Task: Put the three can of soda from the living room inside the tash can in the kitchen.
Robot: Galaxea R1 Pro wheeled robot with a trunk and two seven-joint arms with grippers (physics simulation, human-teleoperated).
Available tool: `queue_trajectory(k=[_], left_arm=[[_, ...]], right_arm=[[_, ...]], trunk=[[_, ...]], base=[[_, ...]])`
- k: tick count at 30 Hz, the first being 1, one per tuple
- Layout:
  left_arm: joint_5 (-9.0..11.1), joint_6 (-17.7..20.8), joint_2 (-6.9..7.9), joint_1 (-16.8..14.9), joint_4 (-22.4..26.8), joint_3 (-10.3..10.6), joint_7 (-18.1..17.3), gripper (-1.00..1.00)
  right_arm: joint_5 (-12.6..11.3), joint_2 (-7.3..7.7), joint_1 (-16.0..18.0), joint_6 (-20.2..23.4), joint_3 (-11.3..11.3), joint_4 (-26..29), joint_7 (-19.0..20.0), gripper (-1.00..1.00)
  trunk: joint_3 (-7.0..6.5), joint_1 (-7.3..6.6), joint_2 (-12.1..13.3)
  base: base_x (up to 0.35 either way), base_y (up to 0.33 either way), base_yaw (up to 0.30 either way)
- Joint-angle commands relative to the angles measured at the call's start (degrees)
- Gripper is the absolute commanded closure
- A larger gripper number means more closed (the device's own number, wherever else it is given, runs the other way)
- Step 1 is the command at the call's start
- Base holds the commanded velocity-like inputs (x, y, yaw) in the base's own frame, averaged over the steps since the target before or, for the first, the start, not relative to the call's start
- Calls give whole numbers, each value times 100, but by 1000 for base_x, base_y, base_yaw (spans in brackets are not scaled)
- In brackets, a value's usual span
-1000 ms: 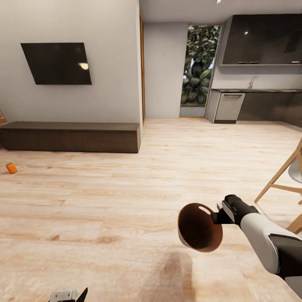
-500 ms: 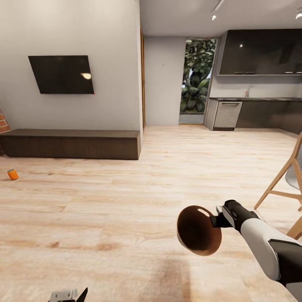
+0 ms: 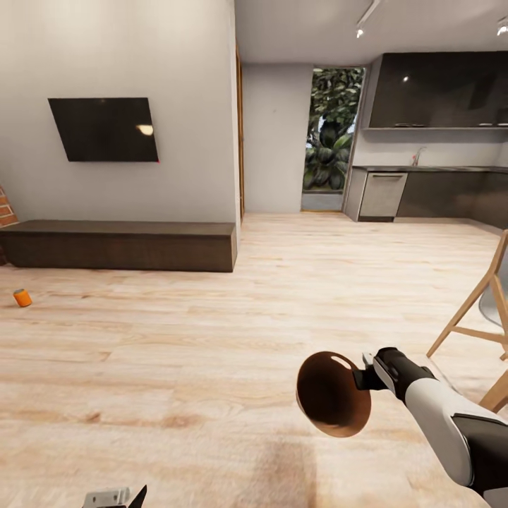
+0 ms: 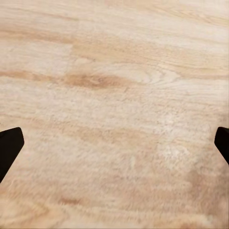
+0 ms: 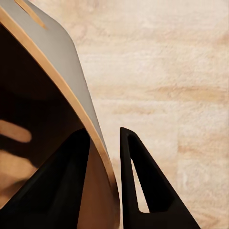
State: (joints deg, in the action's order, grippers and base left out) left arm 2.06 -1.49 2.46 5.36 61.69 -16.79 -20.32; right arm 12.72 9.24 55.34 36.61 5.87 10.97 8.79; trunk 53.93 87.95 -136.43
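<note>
I carried the tash can [image 3: 333, 392] across the living room floor [image 3: 212, 339].

My right jaws [image 5: 112, 186] were shut on its rim, one finger inside the brown wall, one outside the grey, mouth tipped sideways, likely so I could bring it toward the cans. My left jaws [image 4: 114, 143] hung wide open and empty. One orange can of soda [image 3: 22, 298] stood far off beyond my left jaws, near the low bench [image 3: 120, 245].

open plank floor [image 3: 212, 339] ahead; bench [image 3: 120, 245] left, chair [image 3: 480, 317] right.
</note>
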Motion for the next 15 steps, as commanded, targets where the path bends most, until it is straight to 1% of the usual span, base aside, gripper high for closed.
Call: queue_trajectory(k=[1, 15], left_arm=[[1, 0, 0, 0, -11, 0, 2, -100], [-3, 0, 0, -9, -60, 1, 10, -100]], right_arm=[[-66, -1, -8, -9, 53, 4, 16, 100], [-61, -30, -150, -65, 66, 10, 84, 100]], trunk=[[-19, -23, 41], [-271, -330, 603]], base=[[0, 0, 0], [0, 0, 0]])
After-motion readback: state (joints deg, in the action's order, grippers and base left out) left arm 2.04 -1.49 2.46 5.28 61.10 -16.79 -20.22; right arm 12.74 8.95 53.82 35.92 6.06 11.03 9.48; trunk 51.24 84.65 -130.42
